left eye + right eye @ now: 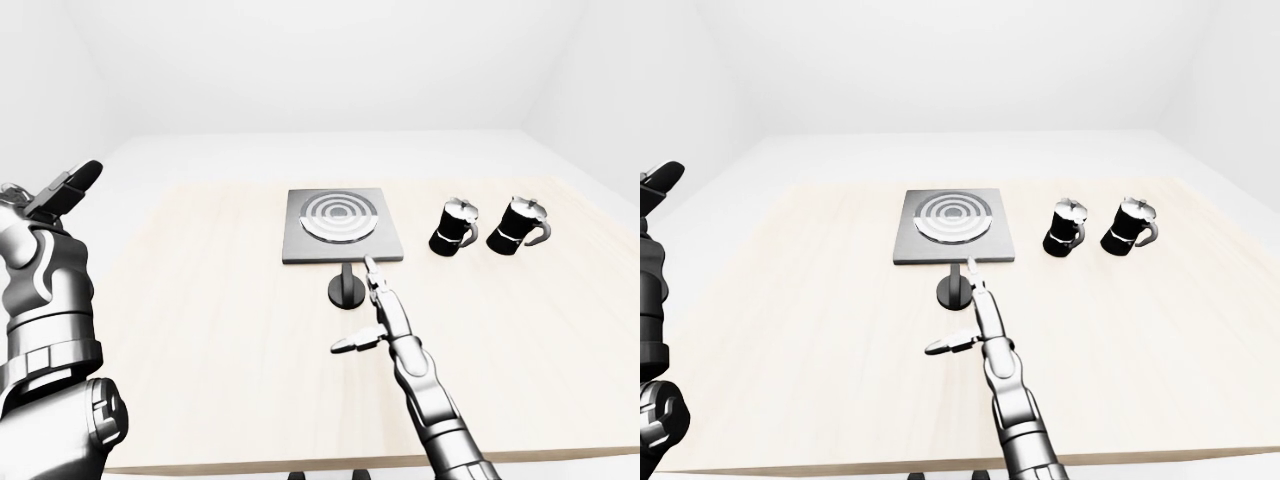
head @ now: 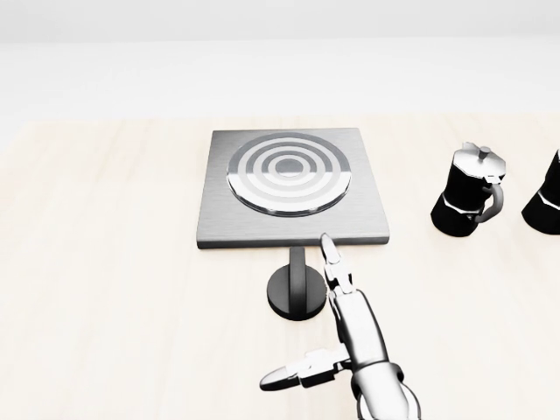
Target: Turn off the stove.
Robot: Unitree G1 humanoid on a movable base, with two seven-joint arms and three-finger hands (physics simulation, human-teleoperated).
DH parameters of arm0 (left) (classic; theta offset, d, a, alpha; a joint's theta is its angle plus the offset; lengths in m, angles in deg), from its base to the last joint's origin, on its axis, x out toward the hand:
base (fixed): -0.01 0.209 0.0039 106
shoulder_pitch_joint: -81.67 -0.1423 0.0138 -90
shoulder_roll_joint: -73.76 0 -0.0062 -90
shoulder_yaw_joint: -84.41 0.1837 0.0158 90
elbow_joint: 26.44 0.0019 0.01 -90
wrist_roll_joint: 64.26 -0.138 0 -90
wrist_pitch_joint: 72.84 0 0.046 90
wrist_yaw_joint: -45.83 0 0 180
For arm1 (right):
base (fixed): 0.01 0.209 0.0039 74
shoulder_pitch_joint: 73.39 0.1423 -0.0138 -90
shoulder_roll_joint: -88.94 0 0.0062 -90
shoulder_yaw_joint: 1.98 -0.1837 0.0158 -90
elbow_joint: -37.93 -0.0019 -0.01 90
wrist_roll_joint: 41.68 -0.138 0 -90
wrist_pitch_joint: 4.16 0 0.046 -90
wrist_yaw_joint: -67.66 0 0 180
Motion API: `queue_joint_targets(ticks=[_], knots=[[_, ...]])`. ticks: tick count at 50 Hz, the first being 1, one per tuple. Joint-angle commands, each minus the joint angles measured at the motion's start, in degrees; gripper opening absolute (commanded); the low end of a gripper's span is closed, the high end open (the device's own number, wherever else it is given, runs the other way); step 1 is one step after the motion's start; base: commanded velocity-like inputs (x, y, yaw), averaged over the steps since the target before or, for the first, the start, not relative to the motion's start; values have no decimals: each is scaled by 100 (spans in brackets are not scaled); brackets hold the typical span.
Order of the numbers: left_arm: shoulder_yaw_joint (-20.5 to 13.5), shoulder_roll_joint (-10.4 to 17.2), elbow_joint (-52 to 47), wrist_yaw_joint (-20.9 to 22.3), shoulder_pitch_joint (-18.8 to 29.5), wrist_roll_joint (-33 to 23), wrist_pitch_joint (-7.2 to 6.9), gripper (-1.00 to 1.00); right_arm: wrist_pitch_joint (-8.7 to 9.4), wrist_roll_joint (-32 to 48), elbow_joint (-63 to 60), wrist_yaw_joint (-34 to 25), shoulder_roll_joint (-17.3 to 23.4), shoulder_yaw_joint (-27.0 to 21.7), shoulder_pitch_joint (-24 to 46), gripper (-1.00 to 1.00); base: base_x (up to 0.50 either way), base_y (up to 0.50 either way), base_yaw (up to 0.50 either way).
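Note:
The stove (image 2: 289,188) is a grey square plate with a ringed burner, lying on the pale wooden table (image 2: 105,262). Just below it in the head view sits its black round knob (image 2: 296,290), with a raised bar across it. My right hand (image 2: 302,313) is open: its long fingers (image 2: 337,276) point up toward the stove along the knob's right edge, and the thumb (image 2: 289,376) sticks out to the left, below the knob. Whether a finger touches the knob is unclear. My left hand (image 1: 62,188) is raised at the far left of the left-eye view, open and holding nothing.
Two black moka pots (image 1: 455,227) (image 1: 520,225) stand to the right of the stove. The table's near edge (image 1: 300,465) runs along the bottom of the left-eye view. White walls lie beyond the table.

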Motion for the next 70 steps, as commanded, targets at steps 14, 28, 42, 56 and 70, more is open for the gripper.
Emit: queue_joint_targets(ticks=[14,28,42,56,70], knots=[[-29,16,-88,6,-27,50,-80,100,-3,157,167,57,-73,129,-92,100,0,0,0],[-24,27,-94,2,-26,64,-102,100,-3,334,-110,119,-112,328,-344,100,0,0,0],[-31,37,-131,4,-37,118,-128,100,-3,469,142,121,-226,504,-302,100,0,0,0],[-34,35,-125,1,-32,107,-136,100,-3,464,385,27,-320,614,-251,100,0,0,0],[-19,18,-42,31,-12,92,-73,100,-3,401,999,-659,-530,701,326,100,0,0,0]])
